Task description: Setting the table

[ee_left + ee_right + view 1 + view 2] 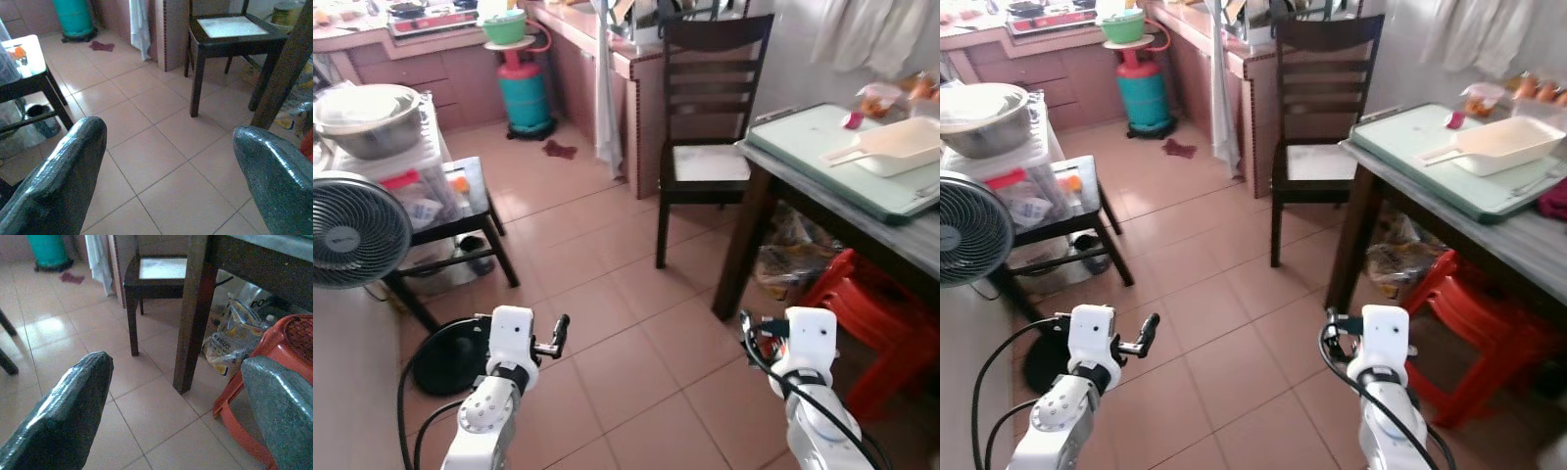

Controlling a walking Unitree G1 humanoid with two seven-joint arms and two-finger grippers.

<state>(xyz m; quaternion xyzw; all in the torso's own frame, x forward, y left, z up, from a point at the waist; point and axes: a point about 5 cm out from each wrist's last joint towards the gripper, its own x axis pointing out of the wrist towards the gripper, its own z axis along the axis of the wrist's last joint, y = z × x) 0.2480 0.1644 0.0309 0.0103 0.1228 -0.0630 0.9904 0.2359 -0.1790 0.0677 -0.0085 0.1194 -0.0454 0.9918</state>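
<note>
dark wooden table (862,211) with a pale green board (822,162) on top is standing at two o'clock, carrying a cream plastic scoop-shaped tray (891,147). a dark slatted wooden chair (710,117) is sitting just beside it at one o'clock, and red plastic stools (862,304) are tucked underneath. left gripper (166,166) and right gripper (176,406) are hovering high over the pink tiled floor (607,294), both spread wide and gripping nothing. a grey fan (352,230) is standing at ten o'clock.
</note>
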